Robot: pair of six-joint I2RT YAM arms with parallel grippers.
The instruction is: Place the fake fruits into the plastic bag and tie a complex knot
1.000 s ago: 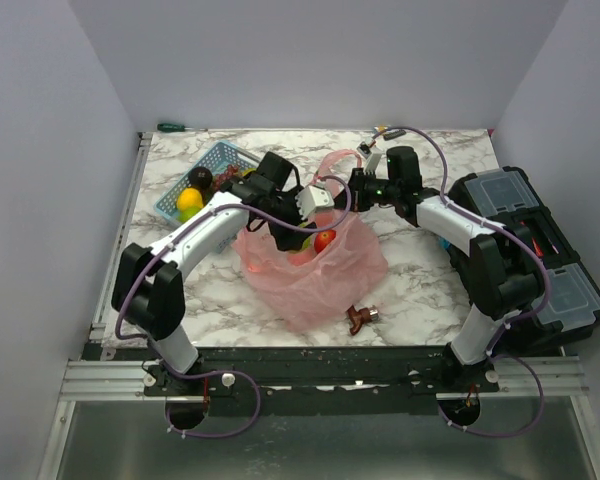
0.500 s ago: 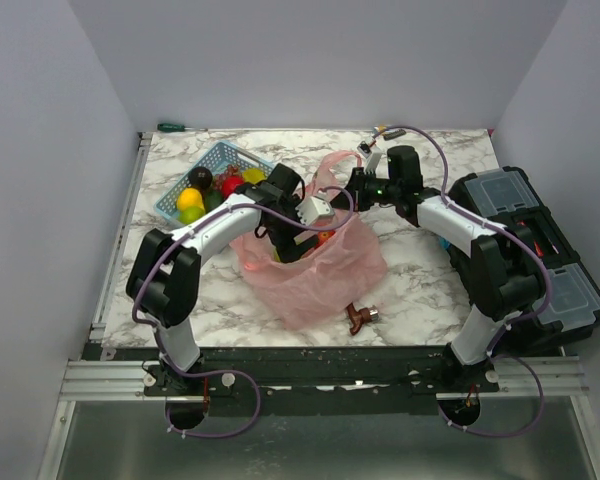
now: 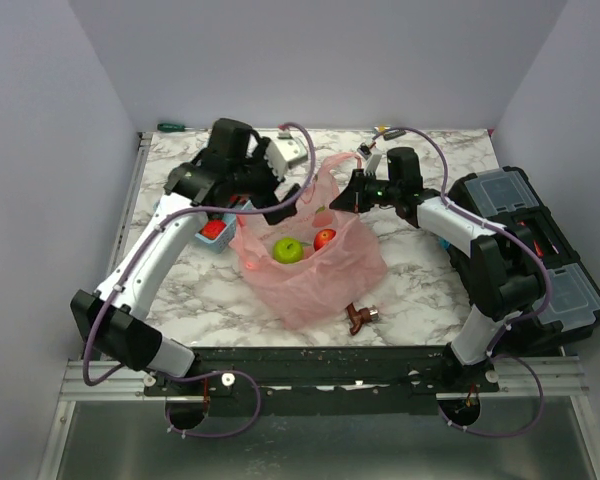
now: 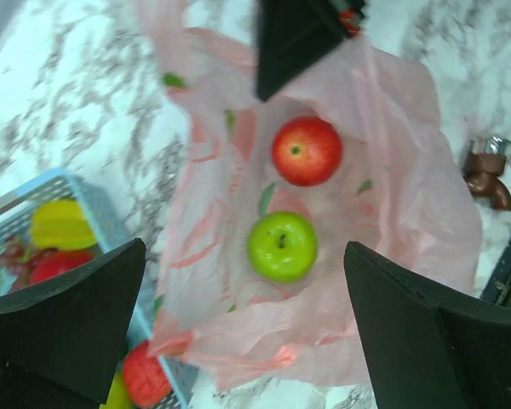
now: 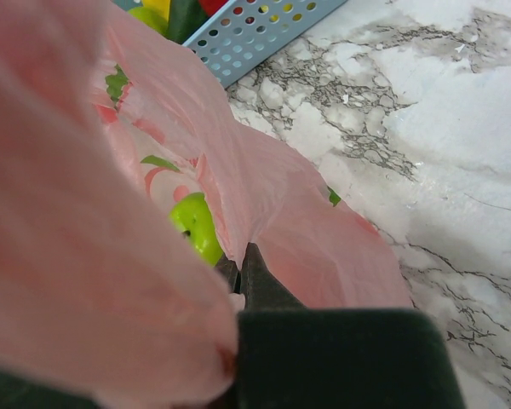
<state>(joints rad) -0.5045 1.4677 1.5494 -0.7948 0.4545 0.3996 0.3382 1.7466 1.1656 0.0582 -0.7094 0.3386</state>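
left arm (image 3: 165, 245) back, plastic bag (image 3: 320, 275) mouth up

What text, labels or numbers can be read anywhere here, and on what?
None: no readable text in any view.
plastic bag: red and green printed marks, but no letters can be made out.
black case: no label shows; anything on it is too small to read.
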